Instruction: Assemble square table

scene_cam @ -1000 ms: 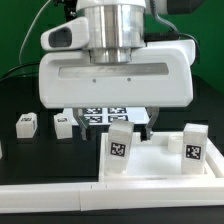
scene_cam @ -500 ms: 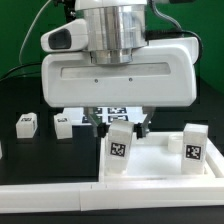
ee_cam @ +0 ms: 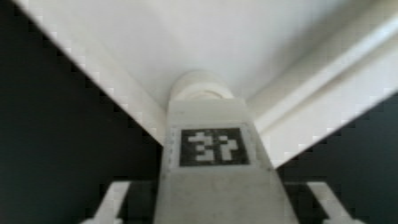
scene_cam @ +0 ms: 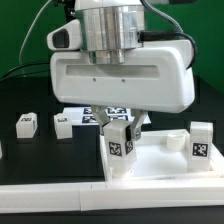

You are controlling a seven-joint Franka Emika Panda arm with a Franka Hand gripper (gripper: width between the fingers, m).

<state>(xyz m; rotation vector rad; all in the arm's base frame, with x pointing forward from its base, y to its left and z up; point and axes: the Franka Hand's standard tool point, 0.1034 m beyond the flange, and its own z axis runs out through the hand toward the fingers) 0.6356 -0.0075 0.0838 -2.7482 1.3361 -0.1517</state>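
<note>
The white square plate (scene_cam: 160, 160) lies at the exterior view's right, with a tagged white leg (scene_cam: 120, 145) standing on its near left corner and another (scene_cam: 201, 141) on its right corner. Two loose tagged legs (scene_cam: 25, 123) (scene_cam: 63, 125) lie on the black table at the left. My gripper (scene_cam: 126, 122) holds the near left leg. In the wrist view that leg (ee_cam: 217, 140) runs between my fingers (ee_cam: 119, 200), with a dark area on each side, and the plate (ee_cam: 267, 40) lies beyond. The gripper (ee_cam: 219, 205) is closed on the leg.
The marker board (scene_cam: 100, 116) lies behind the plate, partly hidden by my gripper. A long white border rail (scene_cam: 50, 190) runs along the front of the table. The black table top (scene_cam: 30, 155) shows at the left.
My gripper has turned almost in place. The plate and its two standing legs have shifted right, and the right leg is now slightly higher in the view.
</note>
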